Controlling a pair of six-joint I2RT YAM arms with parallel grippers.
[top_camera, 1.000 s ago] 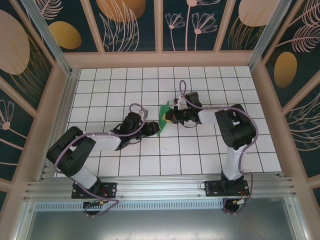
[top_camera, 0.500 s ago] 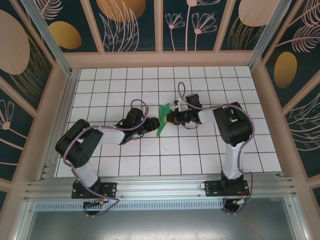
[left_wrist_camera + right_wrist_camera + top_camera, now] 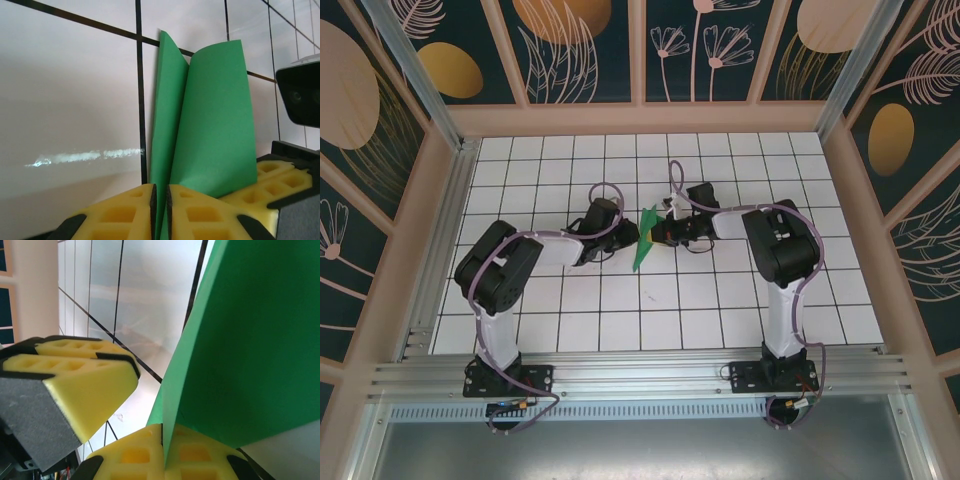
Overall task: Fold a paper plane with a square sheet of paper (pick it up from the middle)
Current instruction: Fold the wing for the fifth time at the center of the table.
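The green sheet of paper [image 3: 643, 243] is folded into a narrow pointed shape and held off the tiles mid-table between both grippers. My left gripper [image 3: 631, 236] comes at it from the left. In the left wrist view the yellow pads of that gripper [image 3: 160, 199] are closing around a lower edge of the paper [image 3: 212, 125], whose two flaps fan upward. My right gripper [image 3: 656, 232] meets the paper from the right; in its wrist view this gripper [image 3: 171, 437] is shut on the fold of the paper [image 3: 250, 350]. The left fingers [image 3: 75, 375] show beside it.
White tiled floor [image 3: 720, 300] with black grid lines lies all round. Wooden walls [image 3: 640, 118] and a metal rail [image 3: 640, 372] frame it. The right arm's fingers [image 3: 280, 172] and camera housing [image 3: 300, 95] sit close at the right of the left wrist view.
My left arm has swung forward to the paper and its jaws are closing around it. The paper's lower tip has stayed about where it was. The right gripper kept its hold.
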